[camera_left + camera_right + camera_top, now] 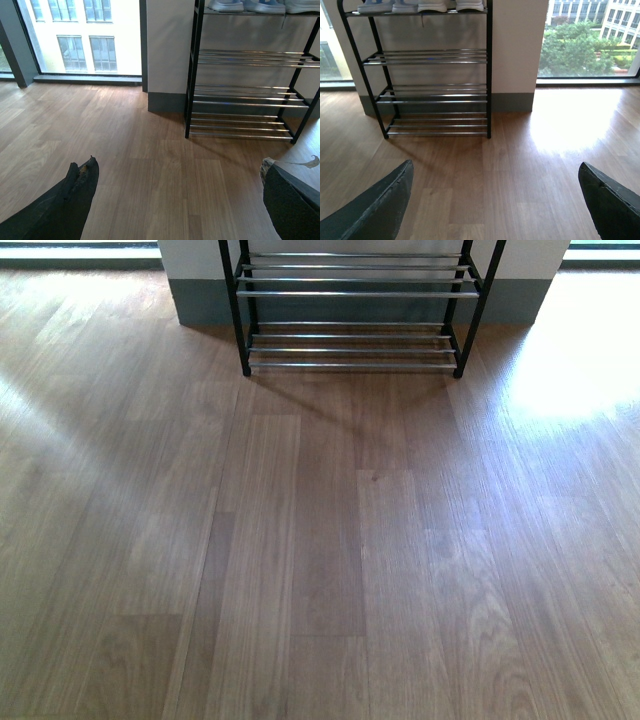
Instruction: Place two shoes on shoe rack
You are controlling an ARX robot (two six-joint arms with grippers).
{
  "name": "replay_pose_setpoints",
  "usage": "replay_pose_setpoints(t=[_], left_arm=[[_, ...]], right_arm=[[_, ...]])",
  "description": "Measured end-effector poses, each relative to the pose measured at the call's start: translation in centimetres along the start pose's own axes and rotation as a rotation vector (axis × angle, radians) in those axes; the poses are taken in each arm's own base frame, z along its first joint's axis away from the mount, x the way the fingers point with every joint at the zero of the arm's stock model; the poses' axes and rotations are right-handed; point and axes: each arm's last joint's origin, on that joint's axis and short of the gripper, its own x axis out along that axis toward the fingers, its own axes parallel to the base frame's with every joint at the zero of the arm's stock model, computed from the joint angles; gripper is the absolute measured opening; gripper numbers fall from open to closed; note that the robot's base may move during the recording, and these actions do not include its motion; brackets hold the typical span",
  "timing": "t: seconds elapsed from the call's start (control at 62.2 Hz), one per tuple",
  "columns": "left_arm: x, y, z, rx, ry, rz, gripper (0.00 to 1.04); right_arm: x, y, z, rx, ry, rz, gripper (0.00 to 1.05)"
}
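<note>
The shoe rack [355, 340] stands against a white pillar at the far middle of the floor, and its lower chrome-rod shelves are bare. On its top shelf [415, 13] only the soles of shoes show: pale blue slides [375, 7] and white-soled shoes [432, 6]. The left wrist view shows the same rack [245, 95] with pale blue soles [225, 5] on top. My left gripper [178, 162] is open over bare floor, well short of the rack. My right gripper [495, 165] is open too, with nothing between its fingers. Neither arm shows in the front view.
Wood plank floor [320, 560] stretches from me to the rack. The white pillar with grey skirting [515, 102] backs the rack. Floor-height windows [85, 40] flank it on both sides. A bright sun patch [570, 370] lies at the right.
</note>
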Motion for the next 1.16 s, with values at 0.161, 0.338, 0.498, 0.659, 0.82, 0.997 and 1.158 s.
replay_pose_setpoints(t=[0.161, 0.338, 0.498, 0.659, 0.82, 0.997, 1.158], left_arm=[[0.00, 0.00, 0.00, 0.000, 0.000, 0.000, 0.95], [0.00, 0.00, 0.00, 0.000, 0.000, 0.000, 0.95], [0.00, 0.00, 0.00, 0.000, 0.000, 0.000, 0.95], [0.00, 0.00, 0.00, 0.000, 0.000, 0.000, 0.95], [0.00, 0.00, 0.00, 0.000, 0.000, 0.000, 0.95], [0.00, 0.00, 0.00, 0.000, 0.000, 0.000, 0.95], [0.00, 0.00, 0.00, 0.000, 0.000, 0.000, 0.95]], right_arm=[[0.00, 0.00, 0.01, 0.000, 0.000, 0.000, 0.96], [0.00, 0.00, 0.01, 0.000, 0.000, 0.001, 0.96], [0.00, 0.00, 0.00, 0.000, 0.000, 0.000, 0.96], [0.00, 0.00, 0.01, 0.000, 0.000, 0.002, 0.96], [0.00, 0.00, 0.02, 0.000, -0.001, 0.002, 0.96], [0.00, 0.00, 0.01, 0.000, 0.000, 0.002, 0.96], [0.00, 0.00, 0.01, 0.000, 0.000, 0.002, 0.96]])
